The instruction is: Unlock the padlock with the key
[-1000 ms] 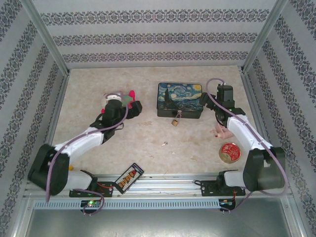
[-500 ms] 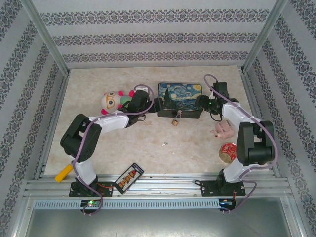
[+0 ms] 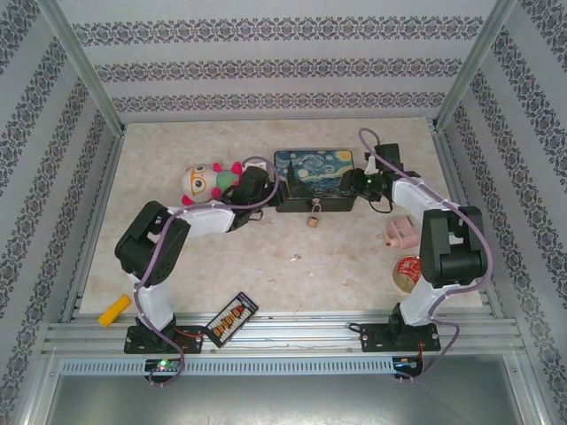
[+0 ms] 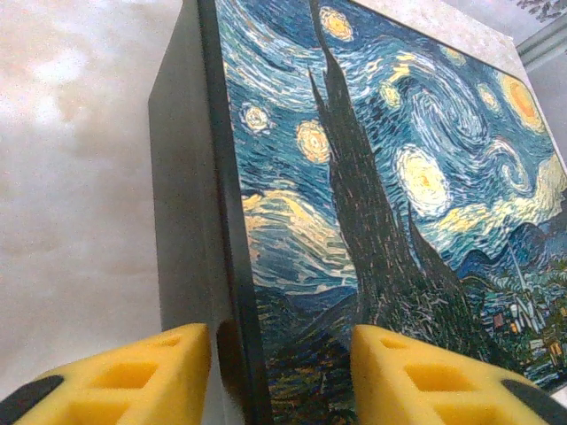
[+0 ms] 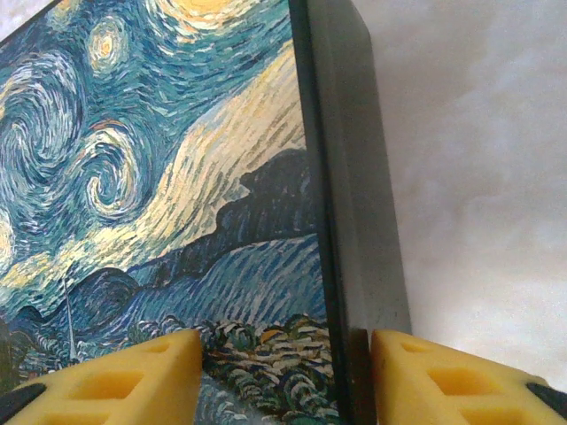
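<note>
Bracketed the painted box (image 3: 317,171) endwise with left gripper (image 4: 282,354) and right gripper (image 5: 288,363), jaws half-open astride its edges, grip impossible to confirm, padlock (image 3: 313,217) hanging at its front, key (image 3: 295,258) loose on the table (image 3: 195,257), apart on the near side; likely needed steadying, then fetching that key.

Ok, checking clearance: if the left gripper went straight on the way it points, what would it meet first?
Likely the painted box: its edge sits between the fingers of the left gripper; contact is unclear.
</note>
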### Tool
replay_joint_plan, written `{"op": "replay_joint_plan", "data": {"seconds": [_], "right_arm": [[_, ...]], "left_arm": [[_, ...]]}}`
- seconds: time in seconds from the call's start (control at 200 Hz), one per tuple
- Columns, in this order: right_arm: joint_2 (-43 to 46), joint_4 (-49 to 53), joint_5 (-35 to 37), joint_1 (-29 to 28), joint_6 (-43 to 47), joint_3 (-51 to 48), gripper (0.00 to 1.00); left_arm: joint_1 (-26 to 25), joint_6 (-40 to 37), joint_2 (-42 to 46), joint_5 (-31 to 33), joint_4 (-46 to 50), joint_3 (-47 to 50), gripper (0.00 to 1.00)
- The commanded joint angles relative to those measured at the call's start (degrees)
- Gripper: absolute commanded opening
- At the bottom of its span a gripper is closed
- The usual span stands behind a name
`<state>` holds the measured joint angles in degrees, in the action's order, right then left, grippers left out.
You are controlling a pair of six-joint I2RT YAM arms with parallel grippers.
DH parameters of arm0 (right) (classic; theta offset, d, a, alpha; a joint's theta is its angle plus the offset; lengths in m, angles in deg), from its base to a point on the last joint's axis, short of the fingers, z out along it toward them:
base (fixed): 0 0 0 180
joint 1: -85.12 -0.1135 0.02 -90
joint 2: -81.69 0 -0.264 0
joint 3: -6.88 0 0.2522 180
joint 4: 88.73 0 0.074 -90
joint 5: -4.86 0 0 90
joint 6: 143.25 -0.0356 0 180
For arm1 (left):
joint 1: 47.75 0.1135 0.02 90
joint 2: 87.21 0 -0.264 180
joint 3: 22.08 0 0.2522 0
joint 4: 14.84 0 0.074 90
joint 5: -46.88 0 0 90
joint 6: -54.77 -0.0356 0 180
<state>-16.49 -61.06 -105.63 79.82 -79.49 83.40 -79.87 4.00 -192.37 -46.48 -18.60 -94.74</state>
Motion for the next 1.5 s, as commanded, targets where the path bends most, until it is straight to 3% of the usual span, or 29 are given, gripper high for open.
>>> {"op": "replay_joint_plan", "data": {"seconds": [0.0, 0.4, 0.695, 1.099, 1.289, 1.494], "right_arm": [[-1.32, 1.64, -5.73, -3.98, -0.30, 0.48, 0.51], [-2.02, 3.36, -6.07, -13.12, -1.07, 1.44, 0.50], [-5.45, 4.70, -5.09, -13.16, -1.30, 5.15, 0.50], [-10.60, 6.77, -4.56, -12.33, -0.16, 12.42, 0.55], [-6.53, 11.99, 0.95, -11.61, 3.61, 13.09, 0.64], [2.43, 19.52, 11.83, -10.79, 7.83, 11.86, 0.69]], "left_arm": [[-1.31, 2.01, 4.10, 3.74, 1.85, 6.18, 0.42], [-5.93, 9.11, 19.75, 15.75, 4.69, 20.89, 0.42], [-6.20, 8.84, 14.20, 13.91, 0.25, 17.94, 0.43], [-6.03, 8.24, 12.18, 17.40, 0.56, 15.13, 0.48], [-5.77, 7.61, 13.93, 18.41, 0.96, 15.47, 0.59], [-5.59, 6.64, 18.16, 19.50, 3.45, 15.74, 0.80]]}}
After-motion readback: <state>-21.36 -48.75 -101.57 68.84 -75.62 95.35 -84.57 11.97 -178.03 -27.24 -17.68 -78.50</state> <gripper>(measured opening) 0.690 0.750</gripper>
